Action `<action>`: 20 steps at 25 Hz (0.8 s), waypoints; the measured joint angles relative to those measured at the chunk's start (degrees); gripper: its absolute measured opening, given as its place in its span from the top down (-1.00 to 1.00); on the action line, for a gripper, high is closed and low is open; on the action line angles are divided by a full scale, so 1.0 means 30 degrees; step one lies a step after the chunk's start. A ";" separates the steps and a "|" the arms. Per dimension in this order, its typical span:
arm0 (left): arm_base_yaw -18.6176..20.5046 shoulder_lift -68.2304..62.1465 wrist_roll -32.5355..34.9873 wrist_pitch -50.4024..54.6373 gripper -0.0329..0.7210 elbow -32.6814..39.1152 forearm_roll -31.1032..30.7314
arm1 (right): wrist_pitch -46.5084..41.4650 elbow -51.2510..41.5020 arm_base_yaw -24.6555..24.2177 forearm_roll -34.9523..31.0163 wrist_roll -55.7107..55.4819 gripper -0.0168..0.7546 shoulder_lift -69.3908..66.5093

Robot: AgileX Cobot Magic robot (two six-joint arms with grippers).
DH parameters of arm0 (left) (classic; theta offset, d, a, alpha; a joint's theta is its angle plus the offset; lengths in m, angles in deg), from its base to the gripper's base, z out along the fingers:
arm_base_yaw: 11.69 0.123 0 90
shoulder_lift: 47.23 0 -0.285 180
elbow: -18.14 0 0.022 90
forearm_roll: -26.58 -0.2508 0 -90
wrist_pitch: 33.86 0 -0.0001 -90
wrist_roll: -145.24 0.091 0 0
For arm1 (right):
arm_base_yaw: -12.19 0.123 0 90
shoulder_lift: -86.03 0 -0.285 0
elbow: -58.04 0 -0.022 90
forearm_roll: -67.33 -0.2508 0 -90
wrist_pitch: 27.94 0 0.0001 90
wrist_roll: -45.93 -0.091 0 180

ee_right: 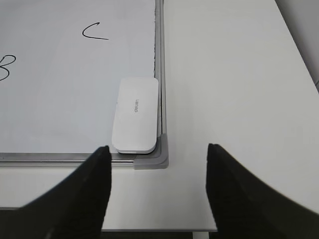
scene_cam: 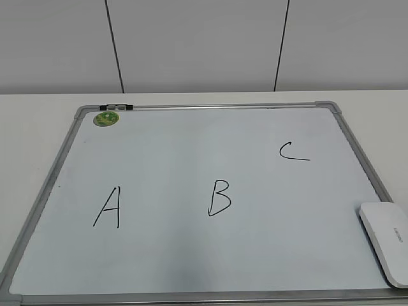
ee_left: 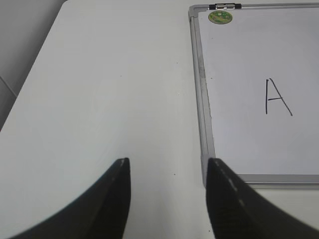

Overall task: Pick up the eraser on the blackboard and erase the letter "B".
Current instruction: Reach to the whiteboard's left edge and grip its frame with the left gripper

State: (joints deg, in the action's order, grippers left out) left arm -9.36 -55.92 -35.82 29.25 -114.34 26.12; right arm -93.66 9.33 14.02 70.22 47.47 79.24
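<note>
Exterior view: neither gripper is seen. The blackboard [scene_cam: 191,159] is laid flat on the white desk [scene_cam: 38,105], and the eraser [scene_cam: 386,241] is found in the board's near right corner, toward the desk's near right corner, well apart from the letter "B" [scene_cam: 218,197]. The "B" is flanked by the letter "A" [scene_cam: 108,207] on its left and the letter "C" [scene_cam: 292,152] up to its right. A green magnet [scene_cam: 106,118] is stuck at the board's far left corner. A wide or slanted wipe could smear the "A" or "C", since both are written in the same thin marker.

Left wrist view: the left gripper [ee_left: 167,199] is held over bare desk beside the board's left frame, its fingers spread wide and empty. Only the "A" and the magnet are shown here; the eraser is not.

Right wrist view: the right gripper [ee_right: 158,191] is poised over the desk's near edge, fingers spread wide and holding nothing. The eraser [ee_right: 136,114] is seen lying flat, lettered face up, its long axis running near-to-far alongside the board's right frame rail [ee_right: 159,59], which it touches or slightly overlaps. Because of that rail and the grey corner piece [ee_right: 158,154], a finger could be caught on the frame, or the flat block could be pushed rather than gripped.
</note>
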 joint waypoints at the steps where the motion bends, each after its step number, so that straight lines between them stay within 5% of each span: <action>1: 0.0000 0.0000 0.0000 0.0000 -0.08 0.0000 0.0000 | 0.0000 0.0000 0.0000 0.0000 0.0000 -0.20 0.0000; 20: 0.0000 -0.1947 0.0000 -0.2122 -0.08 -0.0802 -0.0511 | 0.0000 0.0000 0.0000 0.0000 0.0000 -0.20 0.0000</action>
State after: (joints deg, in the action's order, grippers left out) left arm -9.36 -61.76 -35.82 22.88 -116.75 24.59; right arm -93.66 9.33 14.02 70.22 47.47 79.24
